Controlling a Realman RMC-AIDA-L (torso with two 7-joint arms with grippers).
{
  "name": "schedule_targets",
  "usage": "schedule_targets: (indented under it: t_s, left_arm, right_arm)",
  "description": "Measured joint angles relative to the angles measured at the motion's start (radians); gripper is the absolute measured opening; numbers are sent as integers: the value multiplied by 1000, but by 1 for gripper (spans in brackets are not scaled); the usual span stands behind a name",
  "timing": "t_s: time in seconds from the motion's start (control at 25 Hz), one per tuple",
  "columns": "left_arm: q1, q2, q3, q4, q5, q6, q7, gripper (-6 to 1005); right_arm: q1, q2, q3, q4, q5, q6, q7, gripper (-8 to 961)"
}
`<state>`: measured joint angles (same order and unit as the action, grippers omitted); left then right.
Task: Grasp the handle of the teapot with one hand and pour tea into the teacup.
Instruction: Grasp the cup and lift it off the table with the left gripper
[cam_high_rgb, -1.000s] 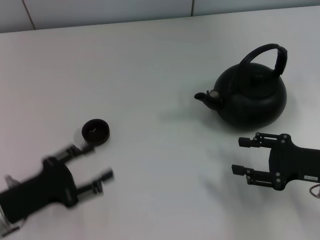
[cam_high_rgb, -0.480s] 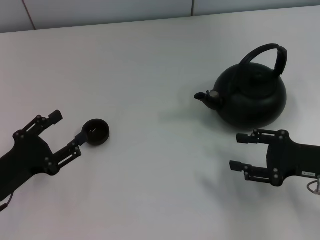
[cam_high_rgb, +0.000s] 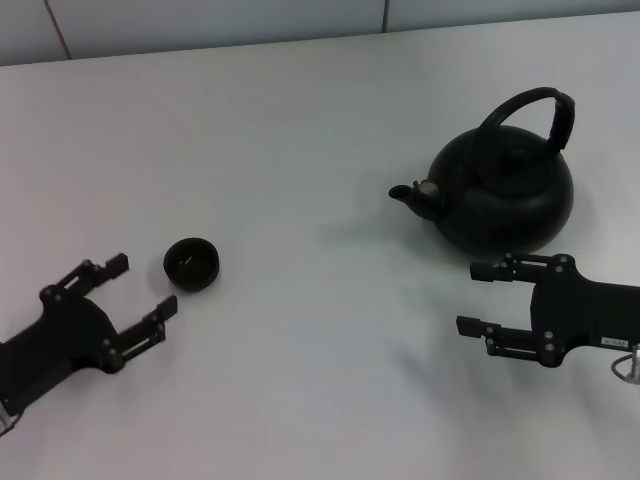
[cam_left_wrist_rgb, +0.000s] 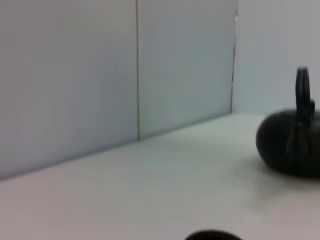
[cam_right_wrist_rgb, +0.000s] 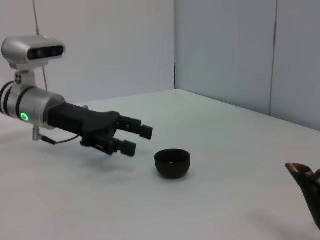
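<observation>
The black teapot (cam_high_rgb: 505, 194) stands at the right of the white table, spout pointing left, its arched handle (cam_high_rgb: 535, 110) upright over the lid. It also shows in the left wrist view (cam_left_wrist_rgb: 290, 145), and its spout tip shows in the right wrist view (cam_right_wrist_rgb: 305, 177). The small black teacup (cam_high_rgb: 192, 264) sits at the left; it also shows in the right wrist view (cam_right_wrist_rgb: 172, 162) and its rim in the left wrist view (cam_left_wrist_rgb: 212, 235). My left gripper (cam_high_rgb: 143, 292) is open, just near and left of the teacup, apart from it. My right gripper (cam_high_rgb: 476, 298) is open and empty, in front of the teapot.
The white table (cam_high_rgb: 300, 150) runs back to a pale panelled wall (cam_high_rgb: 200, 20). The left arm (cam_right_wrist_rgb: 65, 117) shows in the right wrist view beside the cup.
My left gripper has moved toward the near side of the table; the cup now stands free of its fingers. The right gripper has barely moved. The teapot is unmoved.
</observation>
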<state>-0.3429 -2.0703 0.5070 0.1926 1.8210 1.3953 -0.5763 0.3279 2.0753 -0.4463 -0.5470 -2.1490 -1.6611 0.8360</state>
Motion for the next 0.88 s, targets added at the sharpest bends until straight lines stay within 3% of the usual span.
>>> schedule_targets:
  t_s: [0.44,0.88]
  left_arm:
    - [-27,-3,26,-13,0,-39,13,788]
    - [-119,-6,29,-73,-4,-157,36,786]
  right_arm:
    - [1,0,0,-1,0,0,0,657]
    - [4,0,1,-4,0,0,0,657]
